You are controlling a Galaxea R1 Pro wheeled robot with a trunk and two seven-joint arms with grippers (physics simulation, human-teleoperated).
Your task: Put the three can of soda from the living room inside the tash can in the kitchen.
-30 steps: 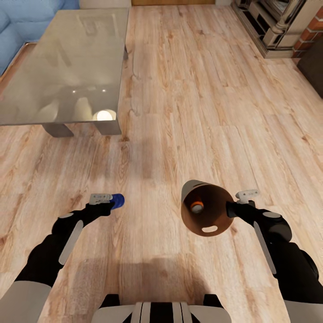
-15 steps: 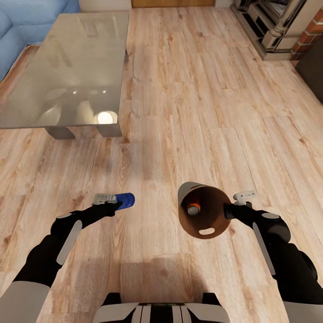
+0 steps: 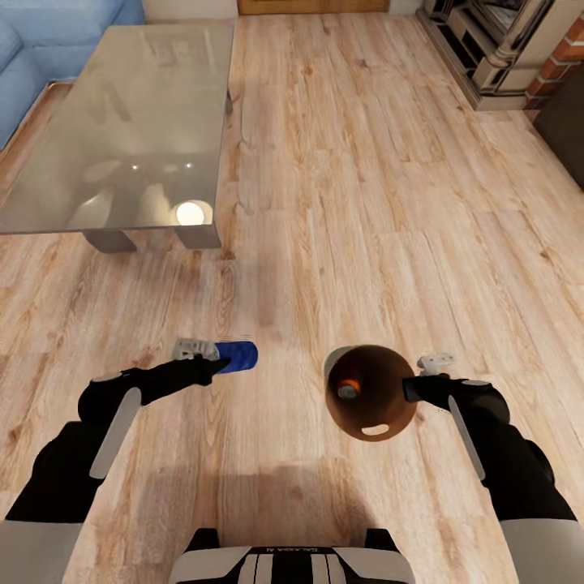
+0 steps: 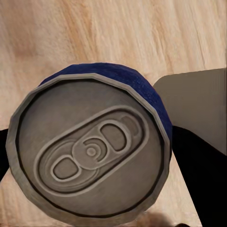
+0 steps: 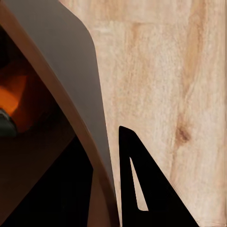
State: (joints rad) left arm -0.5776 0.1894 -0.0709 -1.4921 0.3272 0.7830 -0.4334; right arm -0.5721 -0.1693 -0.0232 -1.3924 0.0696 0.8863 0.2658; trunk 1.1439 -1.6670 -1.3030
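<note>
Head view: the left gripper point(image 3: 212, 361), lower left of the frame, pinches a small dark blue soda can point(image 3: 237, 356) lying sideways, up over the light wood floor point(image 3: 341, 203). Lower right, the right gripper point(image 3: 415, 381) holds the rim of the round tan wood trash bin point(image 3: 381, 410), tipped so its brown inside faces the camera. An orange soda can w/ a silver top point(image 3: 349, 387) lies inside it. I can see just one orange can in there; more may be hidden. The glass-topped low table point(image 3: 122, 122) sits upper left w/ the blue sofa point(image 3: 20, 57) at the far left edge, and the brick fireplace point(image 3: 519, 49) is upper right.

Left wrist view: the blue can's silver top point(image 4: 90, 151) faces the camera, big and close. The gripper fingers press on its sides.

Right wrist view: the bin's wall point(image 5: 75, 90) runs across, w/ an orange glow point(image 5: 12, 94) inside. One dark finger point(image 5: 151, 189) sits just outside the wall, so it's clamped on the rim.

What could go wrong: the bin is tipped a lot, so I think the orange can could roll out. The blue can might also hit the rim & drop to the floor if it comes in off-centre.
</note>
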